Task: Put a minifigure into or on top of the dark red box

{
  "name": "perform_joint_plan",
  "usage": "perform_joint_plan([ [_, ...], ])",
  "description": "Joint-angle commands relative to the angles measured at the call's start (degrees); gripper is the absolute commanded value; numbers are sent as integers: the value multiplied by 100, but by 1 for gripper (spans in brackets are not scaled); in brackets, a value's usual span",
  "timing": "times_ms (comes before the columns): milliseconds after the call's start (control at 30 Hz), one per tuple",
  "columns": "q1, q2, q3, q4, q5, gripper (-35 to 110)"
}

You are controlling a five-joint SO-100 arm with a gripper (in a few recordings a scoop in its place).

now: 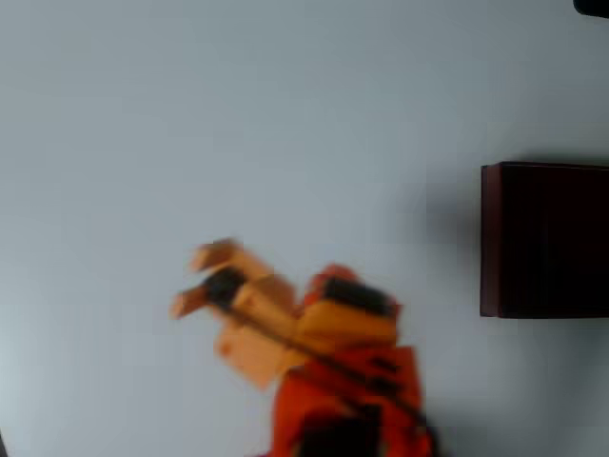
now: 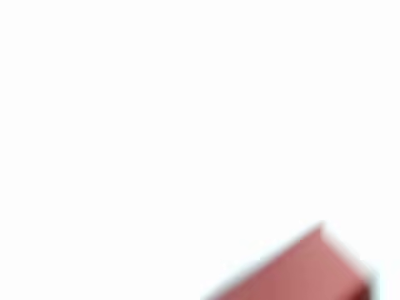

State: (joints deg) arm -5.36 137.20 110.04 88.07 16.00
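plain pale grey table (image 1: 238, 114), soft light

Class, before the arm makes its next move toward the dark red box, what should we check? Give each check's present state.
1. Minifigure between the fingers: not ok, nothing sits there.
2. Gripper closed firmly on it: cannot tell.
3. Dark red box located: ok, at the right edge of the overhead view.
4. Gripper over the box: not ok, it is well left of it.
5. Table path between them free: ok.
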Motion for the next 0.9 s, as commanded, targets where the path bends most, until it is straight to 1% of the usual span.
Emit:
perform_joint_plan([
  [0,-1573,2127,1907,-879,-334,0],
  [67,-2162,2909,2716,-1169,-475,0],
  [167,-2892,3823,3735,-1415,-1125,0],
  [267,-3524,4887,4711,-1362,-1512,0],
  [333,-3850,5810,5309,-1099,-1661,0],
  [467,-4192,5818,5730,-800,-1793,0],
  [600,-4359,5739,6091,-984,-1608,0],
  [867,-4245,5810,6275,-1020,-1415,0],
])
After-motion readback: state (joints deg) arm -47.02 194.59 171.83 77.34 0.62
